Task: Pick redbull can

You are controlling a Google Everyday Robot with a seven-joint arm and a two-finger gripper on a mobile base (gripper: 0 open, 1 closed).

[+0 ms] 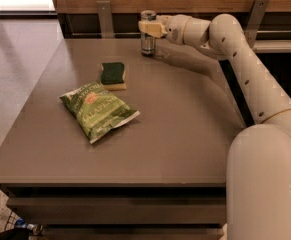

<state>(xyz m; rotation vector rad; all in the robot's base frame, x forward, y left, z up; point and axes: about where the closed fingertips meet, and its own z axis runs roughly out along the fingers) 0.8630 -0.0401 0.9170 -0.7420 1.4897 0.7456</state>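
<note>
An upright, slim silver-and-blue metal redbull can (147, 45) is overlapped near its top by the cream gripper (149, 28); the gripper is closed.

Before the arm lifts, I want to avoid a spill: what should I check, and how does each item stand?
1. redbull can upright on the table: ok.
2. gripper level with the can's upper half: ok.
3. Firm hold on the can: cannot tell.
4. sponge apart from the can: ok.
5. chip bag apart from the can and arm: ok.
</note>
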